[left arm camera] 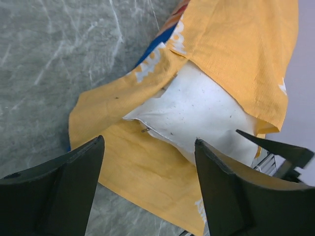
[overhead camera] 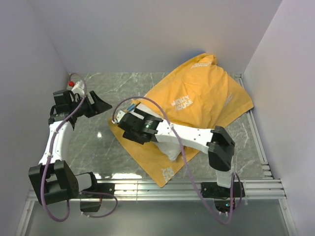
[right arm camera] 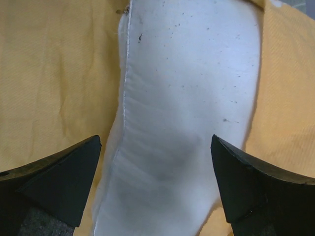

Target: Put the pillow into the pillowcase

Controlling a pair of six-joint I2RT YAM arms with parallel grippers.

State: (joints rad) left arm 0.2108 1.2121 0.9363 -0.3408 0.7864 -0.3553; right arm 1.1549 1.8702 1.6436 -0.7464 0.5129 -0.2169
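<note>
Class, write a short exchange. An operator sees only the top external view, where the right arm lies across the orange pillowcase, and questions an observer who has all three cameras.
Operator: My right arm hides the mouth of the pillowcase. Is the pillow fully inside?
Observer: No. The left wrist view shows its white end sticking out from under an orange flap.
Operator: Is the right gripper gripping it?
Observer: No. In the right wrist view it is open, its fingers spread wide above the pillow, one towards each side.
</note>
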